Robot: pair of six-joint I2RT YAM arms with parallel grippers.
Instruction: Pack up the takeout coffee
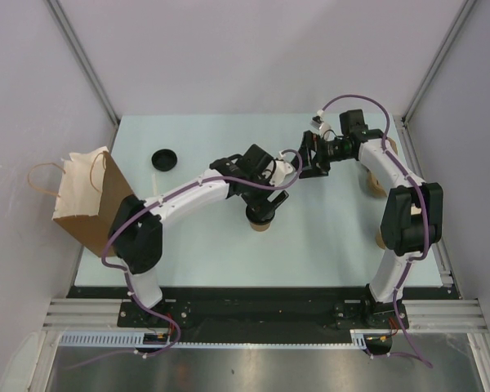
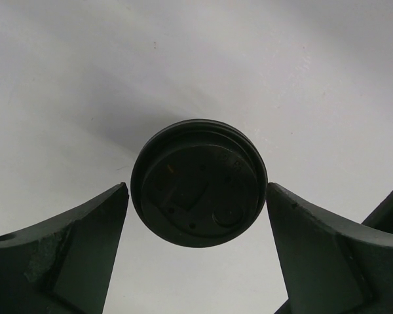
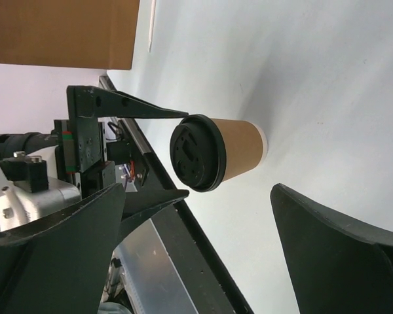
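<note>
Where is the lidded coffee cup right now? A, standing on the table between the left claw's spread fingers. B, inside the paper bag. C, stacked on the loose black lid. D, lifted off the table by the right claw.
A: the takeout coffee stands on the table with the left claw spread on either side of its black lid, while the right claw is open and holds nothing.

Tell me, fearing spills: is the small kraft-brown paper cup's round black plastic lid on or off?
On. In the right wrist view the black lid covers the mouth of the paper cup.
</note>
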